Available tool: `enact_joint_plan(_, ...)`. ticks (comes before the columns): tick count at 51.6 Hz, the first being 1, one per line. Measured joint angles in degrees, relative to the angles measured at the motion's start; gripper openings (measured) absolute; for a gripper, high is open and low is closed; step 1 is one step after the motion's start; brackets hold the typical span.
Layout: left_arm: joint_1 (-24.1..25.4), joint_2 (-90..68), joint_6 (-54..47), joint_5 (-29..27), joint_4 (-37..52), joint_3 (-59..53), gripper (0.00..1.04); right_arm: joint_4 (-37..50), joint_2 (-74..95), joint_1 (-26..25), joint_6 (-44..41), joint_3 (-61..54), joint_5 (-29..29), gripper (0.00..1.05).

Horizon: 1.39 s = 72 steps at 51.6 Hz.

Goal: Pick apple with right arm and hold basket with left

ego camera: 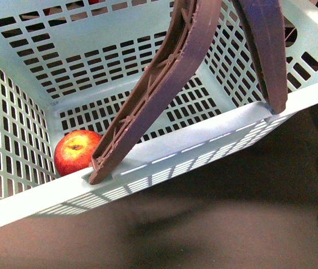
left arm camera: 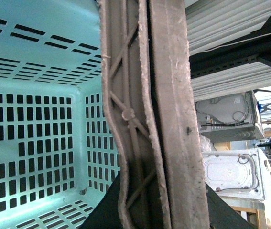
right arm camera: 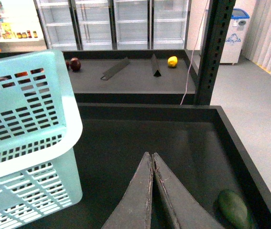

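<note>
With my left gripper [left arm camera: 161,205] at the brown handles [left arm camera: 145,119], its grip too hidden to tell, the tilted basket [ego camera: 164,154] holds the apple [ego camera: 75,151] in its near-left corner, and my right gripper [right arm camera: 153,160], closed on nothing, seems done, so next I must steady the basket.
</note>
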State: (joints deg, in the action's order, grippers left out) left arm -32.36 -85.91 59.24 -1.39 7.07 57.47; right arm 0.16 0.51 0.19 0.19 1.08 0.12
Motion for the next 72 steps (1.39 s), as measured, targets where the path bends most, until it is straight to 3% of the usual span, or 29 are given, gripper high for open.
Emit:
enact_joint_plan(11, 0.0, 0.0, 0.2, 0.1, 0.0, 0.0, 0.16, -0.1, -0.1, 0.0, -0.1, 0.0, 0.0, 0.03)
enact_joint_plan(29, 0.0, 0.0, 0.2, 0.1, 0.0, 0.0, 0.16, -0.1, -0.2, 0.0, 0.0, 0.0, 0.0, 0.59)
enact_joint_plan(43, 0.0, 0.0, 0.2, 0.1, 0.0, 0.0, 0.16, -0.1, -0.2, 0.0, 0.0, 0.0, 0.0, 0.97)
enact_joint_plan(49, 0.0, 0.0, 0.2, 0.0, 0.0, 0.0, 0.16, -0.1, -0.2, 0.0, 0.0, 0.0, 0.0, 0.96)
enact_joint_plan(55, 0.5, 0.0, 6.7, -7.2, 0.0, 0.0, 0.16, -0.1, -0.2, 0.0, 0.0, 0.0, 0.0, 0.96)
enact_joint_plan(63, 4.5, -0.8, 11.2, -7.7, 0.1, 0.0, 0.16, -0.1, -0.2, 0.0, 0.0, 0.0, 0.0, 0.96)
enact_joint_plan(72, 13.2, -6.1, 17.2, -10.1, 0.2, 0.8, 0.16, -0.1, -0.2, 0.0, 0.0, 0.0, 0.0, 0.96)
